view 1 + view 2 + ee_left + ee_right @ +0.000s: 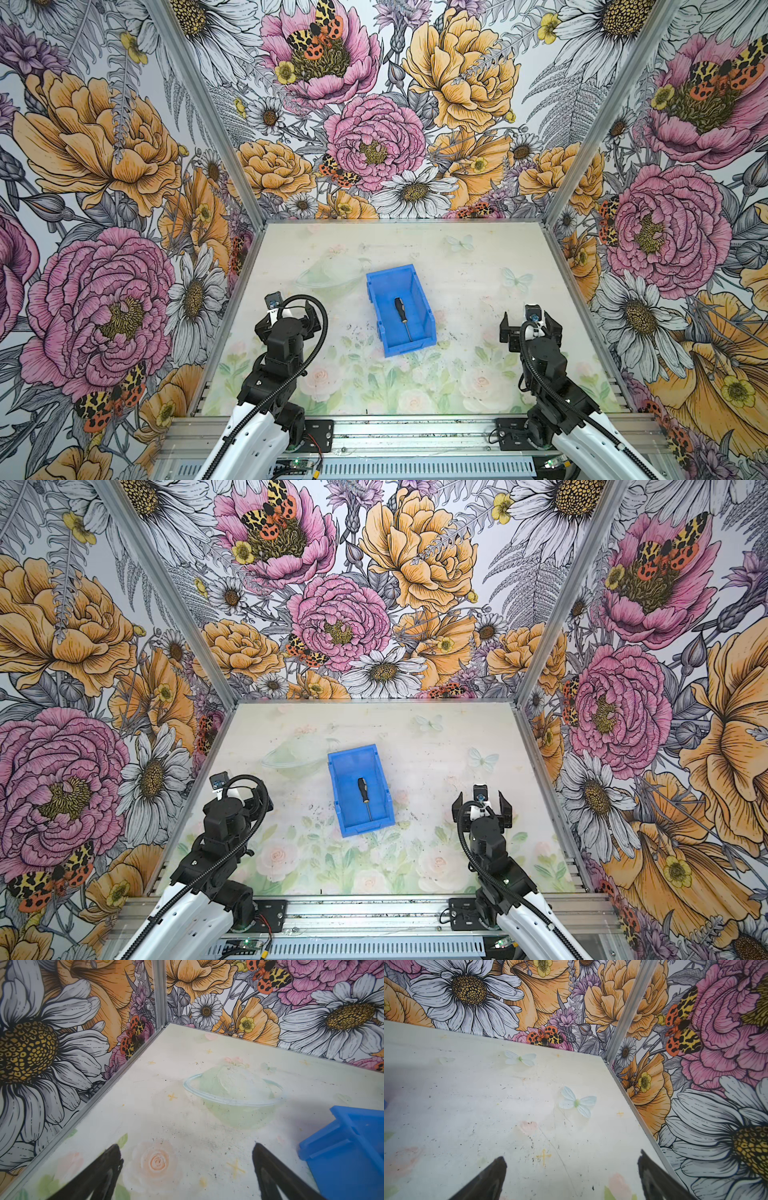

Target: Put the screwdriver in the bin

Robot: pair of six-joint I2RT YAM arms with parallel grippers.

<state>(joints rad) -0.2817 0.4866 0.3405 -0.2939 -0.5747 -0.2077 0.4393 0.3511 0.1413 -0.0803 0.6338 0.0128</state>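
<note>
Small screwdriver (402,318), black-and-yellow handle, lies flat inside the bright blue rectangular plastic bin (376,309), mid-counter (478,291), shaft pointing near. My left jaws and right jaws stand apart, empty. I judge it light and rigid, with a slippery shaft, so I would grip the handle.

Matt blue plastic bin (422,303), screwdriver (403,318) with dark metal shaft, scuffed matt tabletop (478,291), smooth metal frame rail (201,95)

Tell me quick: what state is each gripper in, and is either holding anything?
Left gripper: open, holding nothing.
Right gripper: open, holding nothing.
</note>
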